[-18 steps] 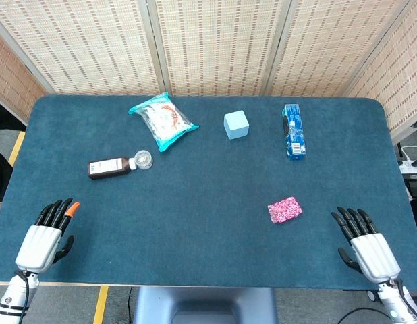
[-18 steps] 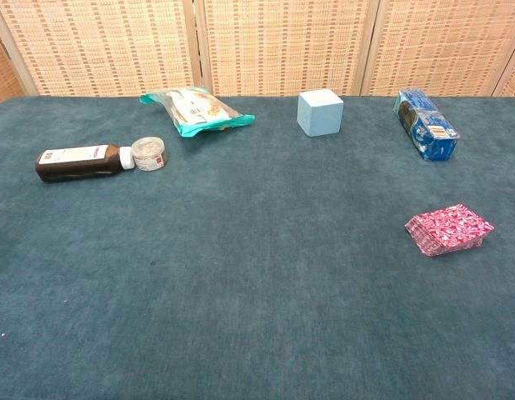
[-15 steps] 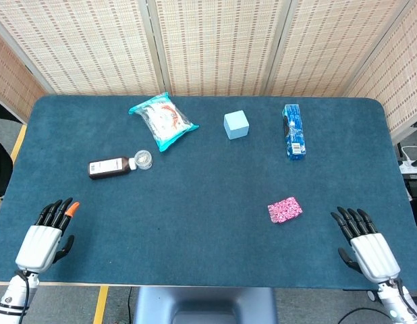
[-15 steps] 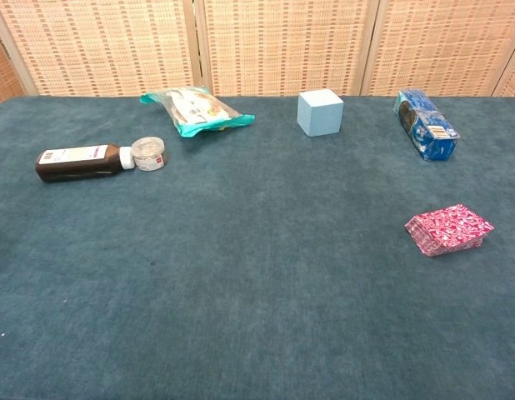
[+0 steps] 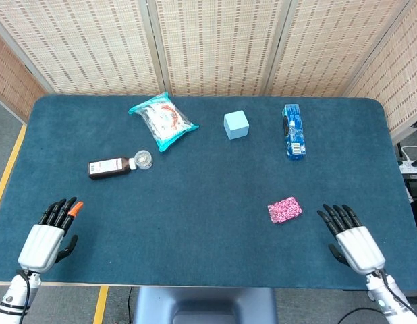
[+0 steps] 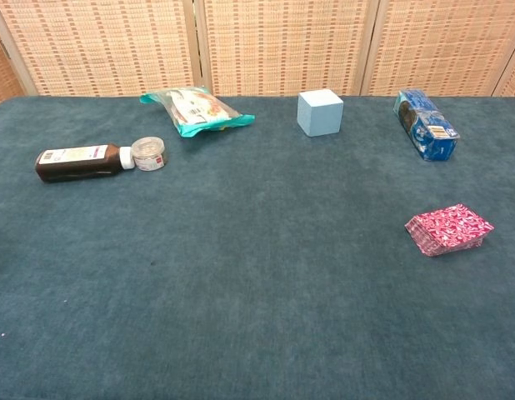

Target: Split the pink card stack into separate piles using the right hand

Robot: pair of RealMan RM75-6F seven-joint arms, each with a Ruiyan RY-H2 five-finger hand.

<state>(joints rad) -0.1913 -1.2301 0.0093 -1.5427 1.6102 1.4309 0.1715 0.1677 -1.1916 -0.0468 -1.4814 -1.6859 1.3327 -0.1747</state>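
The pink card stack (image 5: 285, 210) lies as one patterned pile on the blue table, right of centre; the chest view shows the pink card stack (image 6: 449, 229) at its right side. My right hand (image 5: 350, 239) hovers at the front right of the table, fingers spread and holding nothing, a short way right of and nearer than the stack. My left hand (image 5: 48, 233) hovers at the front left corner, fingers apart and empty. Neither hand appears in the chest view.
A brown bottle (image 5: 110, 167) lies on its side beside a small clear jar (image 5: 143, 159) at the left. A teal snack bag (image 5: 162, 120), a light blue cube (image 5: 236, 125) and a blue packet (image 5: 293, 130) sit along the back.
My right hand has shifted a little left, toward the card stack. The left hand has barely moved, and the cards lie as before.
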